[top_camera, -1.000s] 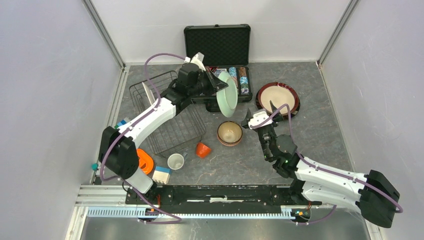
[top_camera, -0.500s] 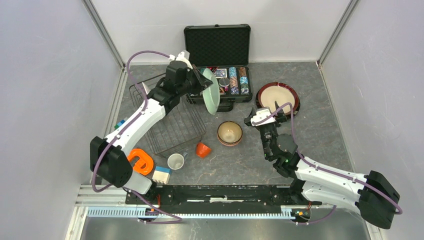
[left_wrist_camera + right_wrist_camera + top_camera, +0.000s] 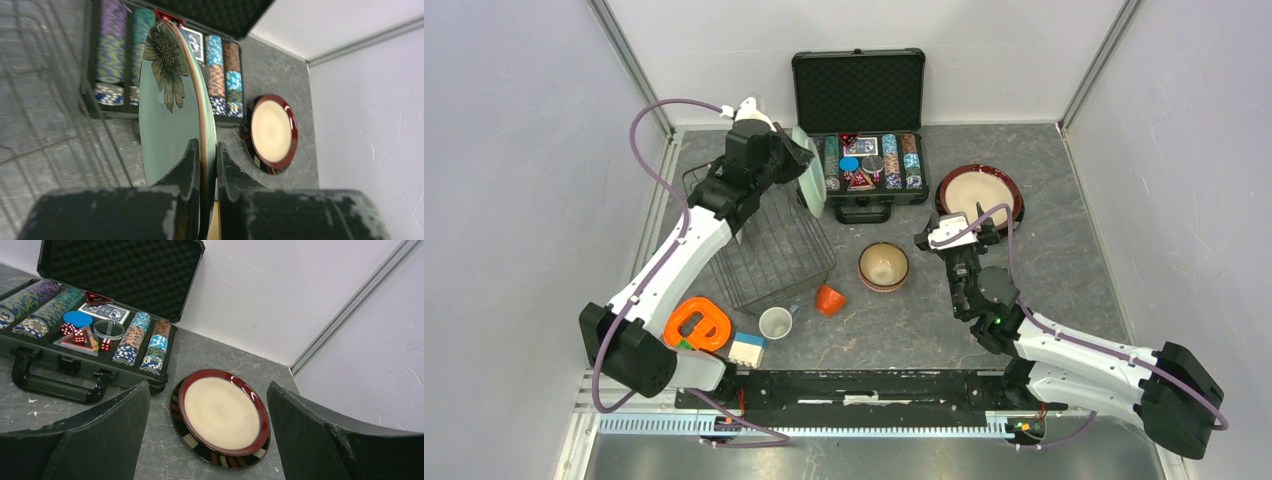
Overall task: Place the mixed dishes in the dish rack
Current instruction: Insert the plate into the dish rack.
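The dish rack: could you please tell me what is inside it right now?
The near part of the dish rack shows only bare wire. The left arm covers its far left side, so anything standing there is hidden.

One teal plate (image 3: 812, 185), one beige plate (image 3: 979, 194), one bowl (image 3: 884, 266), two cups (image 3: 775, 323) (image 3: 829, 299)

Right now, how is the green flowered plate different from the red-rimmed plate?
The green flowered plate is held on edge, clamped in the left gripper by the dish rack; the red-rimmed plate lies flat on the table, untouched. The green flowered plate shows a dark flower; the red-rimmed plate has a plain cream centre. Both are round.
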`<control>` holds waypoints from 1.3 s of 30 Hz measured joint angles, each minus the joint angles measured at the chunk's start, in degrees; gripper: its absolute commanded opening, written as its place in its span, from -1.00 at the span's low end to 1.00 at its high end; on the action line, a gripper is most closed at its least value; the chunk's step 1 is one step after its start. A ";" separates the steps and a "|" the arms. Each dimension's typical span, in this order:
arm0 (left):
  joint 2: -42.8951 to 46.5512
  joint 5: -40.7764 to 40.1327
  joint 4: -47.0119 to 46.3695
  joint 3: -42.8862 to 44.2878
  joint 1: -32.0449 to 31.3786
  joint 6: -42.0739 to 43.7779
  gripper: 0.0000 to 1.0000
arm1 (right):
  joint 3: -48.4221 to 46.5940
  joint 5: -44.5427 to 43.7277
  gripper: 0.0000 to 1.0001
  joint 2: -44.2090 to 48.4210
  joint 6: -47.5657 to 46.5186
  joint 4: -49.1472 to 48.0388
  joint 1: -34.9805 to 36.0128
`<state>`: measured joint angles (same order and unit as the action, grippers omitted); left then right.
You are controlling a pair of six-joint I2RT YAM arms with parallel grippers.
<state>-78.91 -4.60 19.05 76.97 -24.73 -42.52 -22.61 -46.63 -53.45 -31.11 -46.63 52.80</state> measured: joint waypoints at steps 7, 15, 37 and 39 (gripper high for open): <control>3.48 -7.39 2.34 -0.04 1.49 3.45 -0.95 | 0.00 -0.04 0.81 -0.31 0.63 0.50 -0.44; 4.28 -9.92 2.58 -1.29 4.28 5.11 -0.96 | 0.00 -0.04 0.81 -1.05 1.33 1.77 -0.81; 4.00 -7.93 4.66 -5.33 15.47 9.20 -0.96 | 0.00 0.00 0.82 -1.05 2.71 4.42 -1.88; 3.69 -6.97 4.20 -5.77 16.57 9.49 -0.96 | 0.00 0.00 0.82 -1.05 2.82 4.52 -1.92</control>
<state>-75.22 -11.57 23.24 71.20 -8.16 -33.04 -22.61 -46.63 -54.50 -28.29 -42.11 50.87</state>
